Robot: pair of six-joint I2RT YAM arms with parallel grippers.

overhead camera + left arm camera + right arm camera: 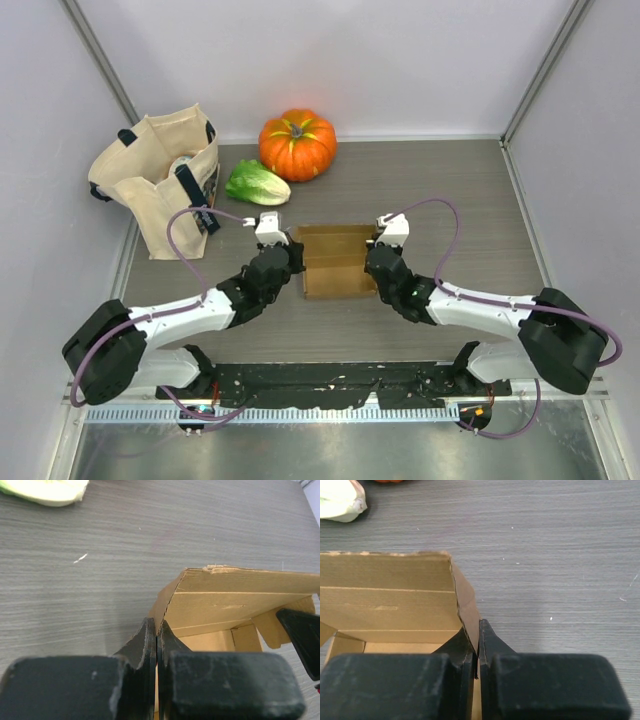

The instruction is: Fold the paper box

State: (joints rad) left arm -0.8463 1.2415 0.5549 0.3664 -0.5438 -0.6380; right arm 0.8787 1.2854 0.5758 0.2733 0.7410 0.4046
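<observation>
Pinching, nearest the lens, with the left end effector (157, 628), both fingers pressed all but together on the thin left side wall of the paper box (230, 597). Gripping in the same way with the right end effector (478, 630), nearly closed on the upright right side wall, with the cardboard edge running down into the narrow gap. Holding the box from both sides at once, toward the far end of each wall. Sitting at the middle of the grey wood-grain surface (450, 200), between the two arms, open side up, with the back wall standing and small tabs showing inside at a corner. Reaching in low across the surface, from the lower left and the lower right. Sharing the surface with an orange pumpkin (297, 143) near the back, a green lettuce (257, 184) just beside it on the left, and a beige tote bag (160, 185) standing at the far left, all well apart from the box.
</observation>
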